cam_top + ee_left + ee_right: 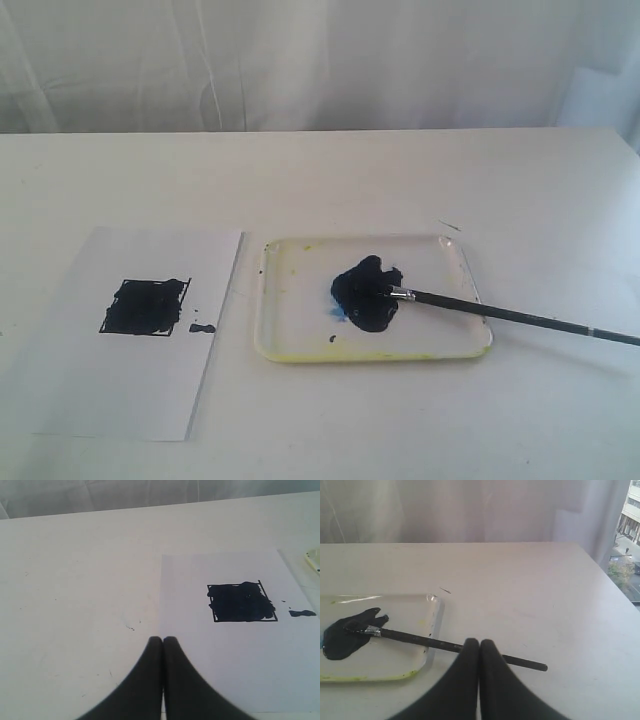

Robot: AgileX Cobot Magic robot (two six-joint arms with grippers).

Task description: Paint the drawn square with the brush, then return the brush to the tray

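The drawn square (145,307) (241,602) on the white paper sheet (130,390) is daubed almost full with dark blue-black paint. The brush (500,315) (415,639) lies with its bristles in the dark paint blob (365,295) of the tray (300,352). Its black handle crosses the tray's right rim (434,625) and rests on the table. My right gripper (479,641) is shut and holds nothing; the handle passes behind its tips. My left gripper (163,639) is shut and empty over the paper's edge. Neither arm shows in the exterior view.
A small stray paint blot (202,328) (302,613) sits on the paper beside the square. A white curtain hangs behind the white table. The table's right edge (615,595) runs near a window.
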